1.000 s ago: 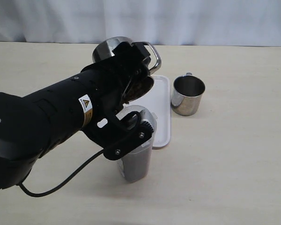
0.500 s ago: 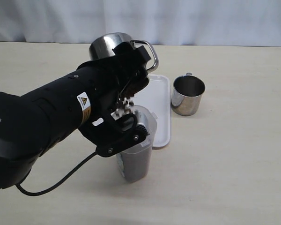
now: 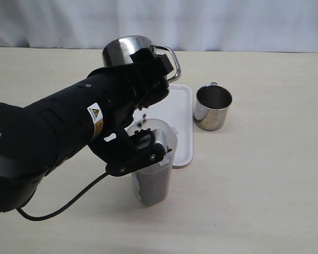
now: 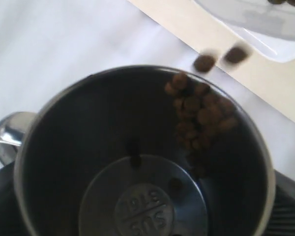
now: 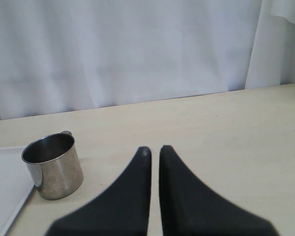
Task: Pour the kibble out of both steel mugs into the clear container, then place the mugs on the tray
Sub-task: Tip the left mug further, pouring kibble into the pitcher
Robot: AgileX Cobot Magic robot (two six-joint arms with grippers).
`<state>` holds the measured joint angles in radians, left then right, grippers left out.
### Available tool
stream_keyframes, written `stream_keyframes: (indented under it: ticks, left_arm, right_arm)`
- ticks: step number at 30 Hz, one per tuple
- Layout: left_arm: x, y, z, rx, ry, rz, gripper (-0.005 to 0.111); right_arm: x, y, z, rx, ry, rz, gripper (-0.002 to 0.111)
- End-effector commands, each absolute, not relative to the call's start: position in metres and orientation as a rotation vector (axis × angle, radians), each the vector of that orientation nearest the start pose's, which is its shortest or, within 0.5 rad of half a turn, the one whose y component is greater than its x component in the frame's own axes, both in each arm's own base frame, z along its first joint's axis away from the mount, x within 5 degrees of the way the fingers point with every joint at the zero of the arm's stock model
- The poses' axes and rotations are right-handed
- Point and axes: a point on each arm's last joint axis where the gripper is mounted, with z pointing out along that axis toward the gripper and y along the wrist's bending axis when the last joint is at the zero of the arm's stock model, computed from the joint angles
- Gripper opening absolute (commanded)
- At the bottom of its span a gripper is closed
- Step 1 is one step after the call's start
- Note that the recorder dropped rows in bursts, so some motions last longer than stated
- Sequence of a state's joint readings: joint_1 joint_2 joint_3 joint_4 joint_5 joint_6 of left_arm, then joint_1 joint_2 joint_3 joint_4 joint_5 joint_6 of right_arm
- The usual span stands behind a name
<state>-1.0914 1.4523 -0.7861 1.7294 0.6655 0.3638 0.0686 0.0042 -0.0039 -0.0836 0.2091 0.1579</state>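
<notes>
We see a pale table before a white curtain. Upper centre, our left gripper, jaws wide, holds a tilted steel mug, kibble falling toward the clear container below. Our right gripper is closed, empty. The second mug stands right of the tray.

The right gripper is empty, jaws together; off to its side a steel mug stands upright, apparently just beside the tray.

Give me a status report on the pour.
Left gripper holding tipped mug; right gripper shut, empty. Kibble dropping into container. Second mug upright beside tray.
</notes>
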Motion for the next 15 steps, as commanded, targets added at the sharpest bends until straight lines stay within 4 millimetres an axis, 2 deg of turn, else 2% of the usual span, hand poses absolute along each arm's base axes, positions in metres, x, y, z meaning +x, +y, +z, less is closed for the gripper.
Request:
stream_keyframes:
  ticks: [1,6,9,12,15]
  left_arm:
    - [0.18,-0.236,0.262,2.13,0.335,1.318,0.0]
    - [0.178,-0.235,0.266,2.108,0.36,1.385,0.0]
    - [0.166,-0.244,0.265,2.118,0.269,1.363,0.0]
    - [0.162,-0.246,0.266,2.109,0.261,1.381,0.0]
    - [0.157,-0.249,0.266,2.131,0.173,1.423,0.0]
  right_arm:
    - [0.056,0.002,0.194,0.013,1.694,0.092,0.005]
    - [0.056,0.002,0.194,0.013,1.694,0.092,0.005]
    - [0.056,0.002,0.194,0.013,1.694,0.092,0.005]
    - [0.056,0.002,0.194,0.013,1.694,0.092,0.005]
    - [0.056,0.002,0.194,0.013,1.694,0.092,0.005]
